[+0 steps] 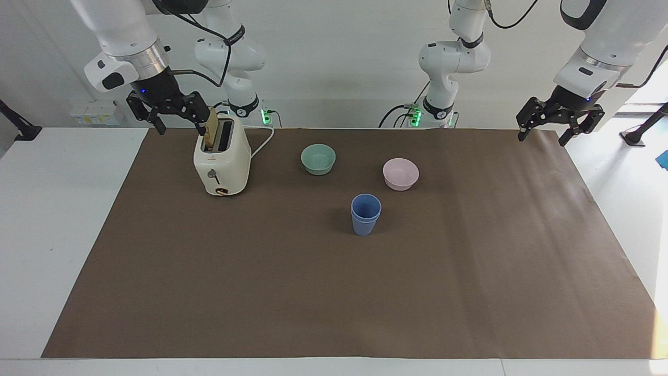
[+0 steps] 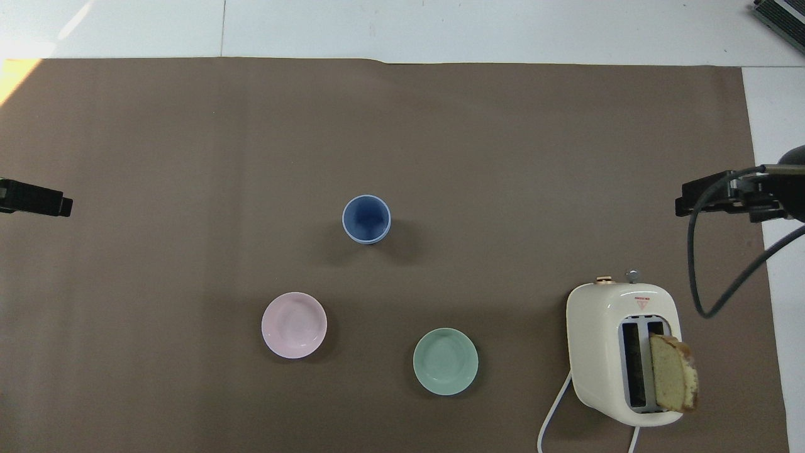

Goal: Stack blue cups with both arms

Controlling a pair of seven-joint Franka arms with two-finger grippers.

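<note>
We see the blue cups nested one inside the other, forming a single upright stack with the open mouth facing up. The stack stands on the brown mat near the middle of the counter, farther from the robots than both bowls.

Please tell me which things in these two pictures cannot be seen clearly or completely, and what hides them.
- Inner one of the stacked periwinkle-blue plastic cups: in both views the outer cup hides all but its rim.
- Left black two-finger gripper: the overhead view's edge cuts it off; only a tip shows.
- Right black two-finger gripper: cut off only at its wrist end in the overhead view.
- Slice of bread in the cream toaster: its lower part sits inside the slot.
</note>
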